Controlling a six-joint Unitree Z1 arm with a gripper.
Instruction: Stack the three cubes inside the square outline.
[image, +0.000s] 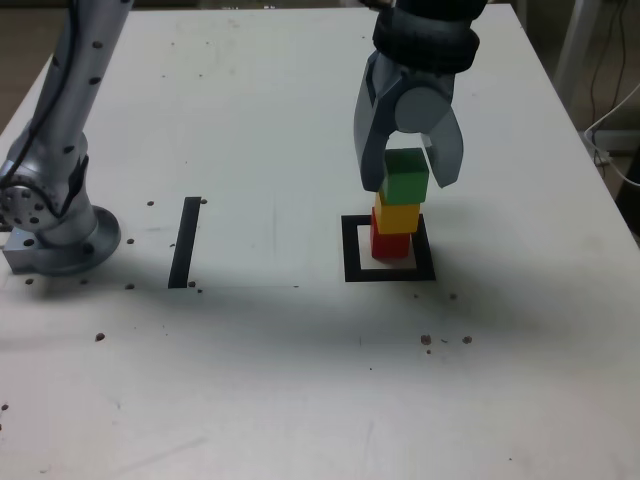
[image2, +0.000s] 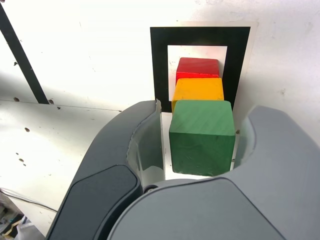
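a: green cube (image2: 202, 135) sits on top of the yellow cube (image2: 197, 89), red cube (image2: 197, 67) at the bottom, all three stacked inside the square outline (image: 389, 272), toward its twelve o'clock edge in the exterior view.

b: and the fingers (image2: 137, 150)?

a: apart, one on each side of the green cube, a sliver of daylight on both flanks in the wrist view. nothing clamped.

b: how would those blocks handle?

a: they look like stiff, solid painted blocks, light i'd judge, with flat faces. take them on two opposite side faces, mid-height. the paint looks smooth, so maybe a bit slippery, and the tower is narrow: a nudge sideways could topple it.

b: anything crowding it?

a: only the gripper (image: 408, 172) itself. the thin black strip (image: 185, 242) lies well apart at nine o'clock from the stack in the exterior view, the arm's base (image: 55, 235) farther out the same way. small dark specks dot the desk (image: 300, 380), none touching the outline.
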